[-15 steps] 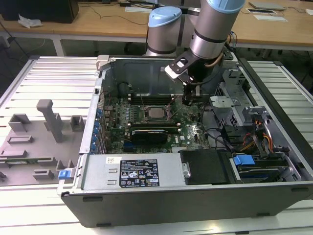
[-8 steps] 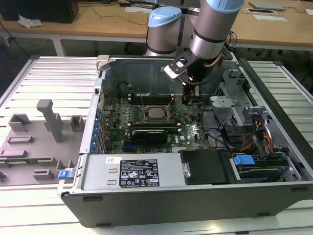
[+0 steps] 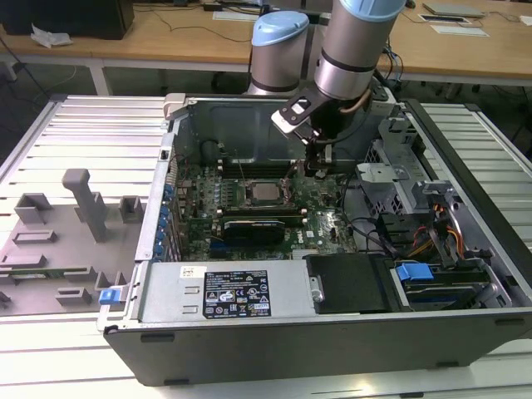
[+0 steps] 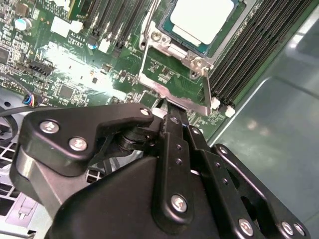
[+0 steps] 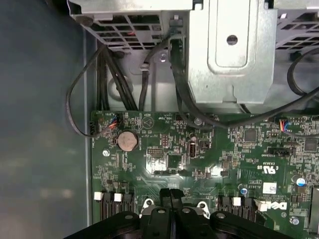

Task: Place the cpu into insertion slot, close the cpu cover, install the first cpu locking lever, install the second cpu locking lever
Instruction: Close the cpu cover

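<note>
Black gripper (image 4: 171, 106) linkages are crowding the second wrist view, fingertips drawn together at the cpu cover (image 4: 206, 89) edge farthest from the cpu (image 4: 202, 19), which is lying in the insertion slot (image 4: 225, 36). Closing well is calling for a slow arc about the hinge beside the cpu, frame kept square. The fingers themselves are shut on nothing, so that edge is not being pinched and can only be pushed.

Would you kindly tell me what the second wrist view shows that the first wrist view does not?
The second wrist view has the cpu seated in the insertion slot, with the cpu cover tipped open beside it. The first wrist view has a round coin battery, black cables and a metal drive cage. Both wrist views share the shut gripper and the green motherboard.
</note>
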`<state>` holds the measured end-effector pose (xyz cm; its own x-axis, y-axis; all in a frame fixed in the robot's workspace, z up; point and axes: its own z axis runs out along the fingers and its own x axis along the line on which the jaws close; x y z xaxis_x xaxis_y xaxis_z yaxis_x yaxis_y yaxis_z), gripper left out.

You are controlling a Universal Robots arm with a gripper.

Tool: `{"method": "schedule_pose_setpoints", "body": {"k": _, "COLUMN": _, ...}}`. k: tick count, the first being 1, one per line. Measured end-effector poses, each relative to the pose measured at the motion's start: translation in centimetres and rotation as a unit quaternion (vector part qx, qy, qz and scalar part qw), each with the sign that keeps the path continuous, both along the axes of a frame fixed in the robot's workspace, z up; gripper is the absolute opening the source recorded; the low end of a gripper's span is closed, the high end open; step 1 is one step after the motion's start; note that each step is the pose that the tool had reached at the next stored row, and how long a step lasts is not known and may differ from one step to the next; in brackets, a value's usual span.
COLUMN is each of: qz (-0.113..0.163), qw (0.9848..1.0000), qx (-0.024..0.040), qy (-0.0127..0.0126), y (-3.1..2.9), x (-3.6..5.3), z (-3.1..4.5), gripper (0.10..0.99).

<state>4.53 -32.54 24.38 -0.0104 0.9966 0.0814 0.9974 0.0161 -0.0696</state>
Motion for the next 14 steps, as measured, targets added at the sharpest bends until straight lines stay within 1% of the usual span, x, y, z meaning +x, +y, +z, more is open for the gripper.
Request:
{"method": "schedule_pose_setpoints", "body": {"k": 2, "qz": 0.0, "qw": 1.0, "qx": 0.0, "qy": -0.001, "y": 0.03, "x": -0.28, "z": 0.0, "gripper": 0.106}}
{"method": "schedule_pose_setpoints", "body": {"k": 9, "qz": 0.0, "qw": 1.0, "qx": 0.0, "qy": -0.0073, "y": 0.27, "x": -2.11, "z": 0.0, "gripper": 0.106}}
{"method": "schedule_pose_setpoints", "body": {"k": 11, "qz": 0.0, "qw": 1.0, "qx": 0.0, "qy": -0.0082, "y": 0.3, "x": -2.39, "z": 0.0, "gripper": 0.106}}
{"method": "schedule_pose_setpoints", "body": {"k": 12, "qz": 0.0, "qw": 1.0, "qx": 0.0, "qy": -0.0095, "y": 0.35, "x": -2.77, "z": 0.0, "gripper": 0.106}}
{"method": "schedule_pose_setpoints", "body": {"k": 14, "qz": 0.0, "qw": 0.9999, "qx": 0.0, "qy": -0.0114, "y": 0.41, "x": -3.25, "z": 0.0, "gripper": 0.106}}
